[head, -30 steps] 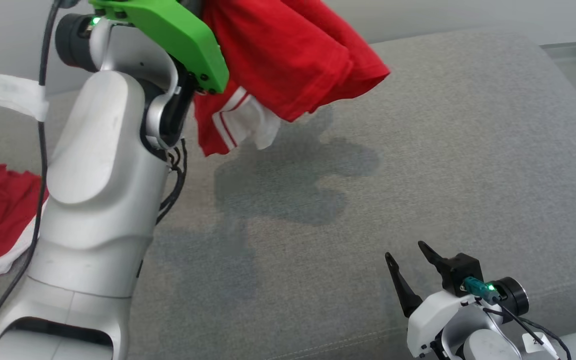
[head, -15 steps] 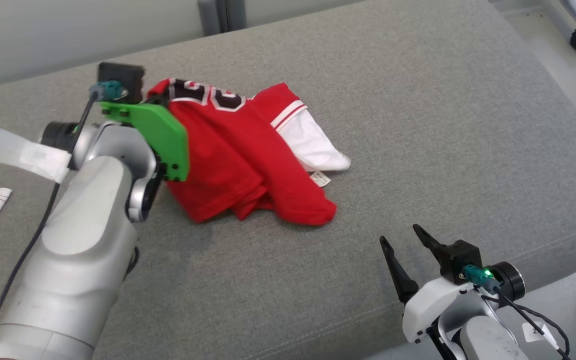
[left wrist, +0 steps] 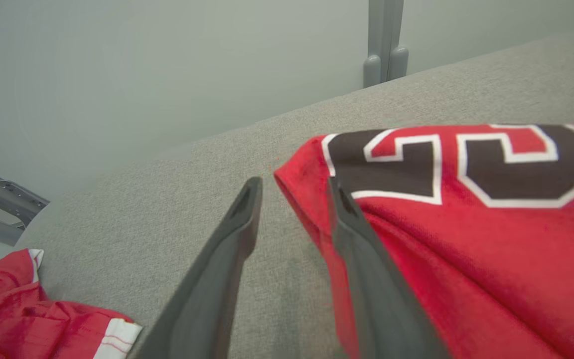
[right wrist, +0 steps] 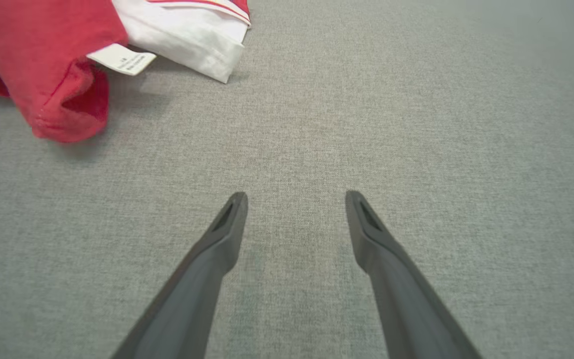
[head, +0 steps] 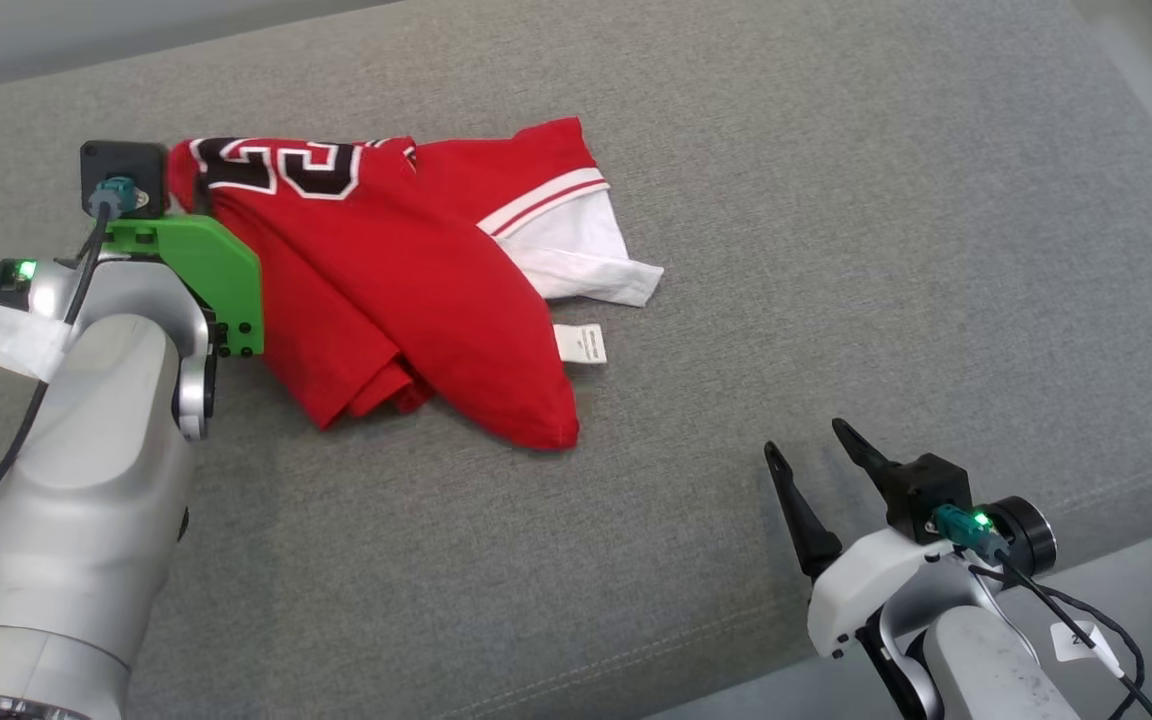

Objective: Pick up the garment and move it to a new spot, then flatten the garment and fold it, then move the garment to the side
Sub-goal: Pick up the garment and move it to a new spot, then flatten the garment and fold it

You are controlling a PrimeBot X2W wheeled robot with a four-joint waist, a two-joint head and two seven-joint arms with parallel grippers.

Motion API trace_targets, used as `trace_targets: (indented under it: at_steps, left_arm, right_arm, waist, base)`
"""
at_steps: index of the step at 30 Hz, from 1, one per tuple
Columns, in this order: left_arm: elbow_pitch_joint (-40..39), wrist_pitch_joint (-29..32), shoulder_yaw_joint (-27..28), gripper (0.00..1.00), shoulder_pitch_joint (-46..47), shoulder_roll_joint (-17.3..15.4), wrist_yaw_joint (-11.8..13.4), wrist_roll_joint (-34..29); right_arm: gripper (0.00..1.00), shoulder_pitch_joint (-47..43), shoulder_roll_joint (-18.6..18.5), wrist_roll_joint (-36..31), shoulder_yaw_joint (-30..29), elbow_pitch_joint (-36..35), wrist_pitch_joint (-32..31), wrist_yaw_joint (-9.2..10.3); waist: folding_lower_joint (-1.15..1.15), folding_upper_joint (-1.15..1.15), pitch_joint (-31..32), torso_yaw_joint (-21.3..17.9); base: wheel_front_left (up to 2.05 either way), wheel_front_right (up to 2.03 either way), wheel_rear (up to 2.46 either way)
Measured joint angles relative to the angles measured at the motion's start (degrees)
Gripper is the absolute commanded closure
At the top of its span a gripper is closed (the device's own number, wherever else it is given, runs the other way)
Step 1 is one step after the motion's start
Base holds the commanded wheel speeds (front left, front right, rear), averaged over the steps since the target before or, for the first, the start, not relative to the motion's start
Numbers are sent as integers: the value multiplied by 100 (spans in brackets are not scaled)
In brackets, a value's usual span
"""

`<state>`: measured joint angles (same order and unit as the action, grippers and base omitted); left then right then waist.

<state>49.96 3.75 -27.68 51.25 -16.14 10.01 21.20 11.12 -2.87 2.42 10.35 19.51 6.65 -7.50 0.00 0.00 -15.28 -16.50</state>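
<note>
At the far left a second crumpled red cloth with white trim (left wrist: pixel 23 319) lies on the grey woven fabric cushion (head: pixel 836 250), well apart from the rest. Next comes the left arm with its bright green plastic bracket (head: pixel 206 270), right against the near-left edge of the work. The left gripper (left wrist: pixel 293 185) has its two dark fingers parted, loose rather than clamped: a corner of the red sports jersey with black, white-edged numerals (head: pixel 386 270) sits in the gap, the right-hand finger lying over the cloth and the other clear of it on the bare grey. The jersey rests bunched in folds on the cushion's left half (numerals at the far edge, a white panel with red stripes (head: pixel 576 250) sticking out on its right). A small white care label (head: pixel 579 343) pokes out just below that panel. Off to the right, near the cushion's front edge, the right gripper (head: pixel 804 440) stands wide open with nothing in it, over bare fabric, apart from the jersey
</note>
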Motion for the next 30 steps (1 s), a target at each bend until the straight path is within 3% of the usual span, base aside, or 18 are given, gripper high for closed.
trace_targets:
  at_steps: [5,7,13,18,30]
  left_arm:
    - [267,-189,197,0,17,160,-123,301]
    - [287,-244,325,0,-64,272,-442,586]
    - [-130,-214,116,0,-511,799,-849,788]
    - [-666,-121,-164,0,-1054,1066,-888,815]
    - [-1681,542,-905,0,-1981,1280,-483,783]
  right_arm:
    - [0,7,2,-16,-71,23,-3,0]
    - [0,3,5,-20,-63,64,-9,0]
    - [0,-48,2,-43,-157,90,-59,0]
    - [0,-109,3,-53,-203,68,-101,0]
    - [0,-175,1,-45,-363,-30,-101,0]
  waist:
    - [0,0,36,226]
    - [0,0,118,343]
    - [0,0,369,537]
    - [0,0,569,632]
    - [0,0,504,246]
  base:
    - [0,0,0]
    - [0,0,0]
    - [0,0,0]
    - [0,0,0]
    - [0,0,0]
